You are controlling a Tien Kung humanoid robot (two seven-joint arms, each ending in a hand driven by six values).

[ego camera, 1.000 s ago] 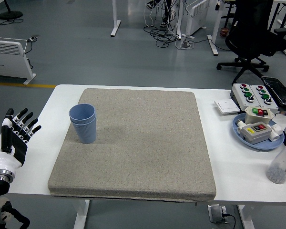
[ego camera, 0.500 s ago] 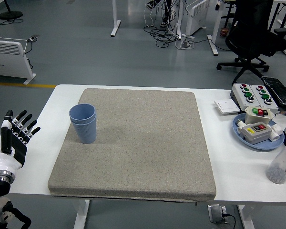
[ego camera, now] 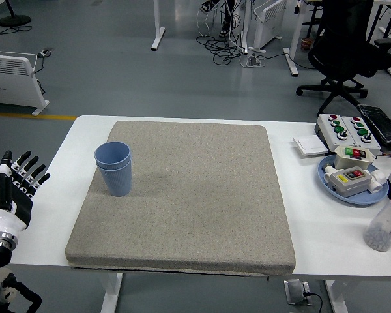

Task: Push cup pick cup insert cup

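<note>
Head view gives you the whole table, and the fact that matters is where the blue cups stand relative to your left hand.

From that hand the cups lie at about three o'clock, a touch toward two, well apart from it, with bare table and the left edge of the grey mat in between. They sit upright on the mat's left side, roughly midway along its depth. Look closely and you will see a second rim just below the top one: one cup appears already nested in the other, so the pair reads as a single upright stack with its long axis vertical and the mouth up.

Your left hand hovers off the table's left edge, palm turned inward, its fingers spread and pointing up toward one o'clock. It holds nothing and touches nothing.

Your right hand is not in view at all, so the left is the only one placed to act, and it is on the cups' side of the table anyway.

By the look of it, the insertion is done. Any further reach would be a straight sweep toward three o'clock; keep it low on the cup wall, since a tall light stack tips easily.
</note>
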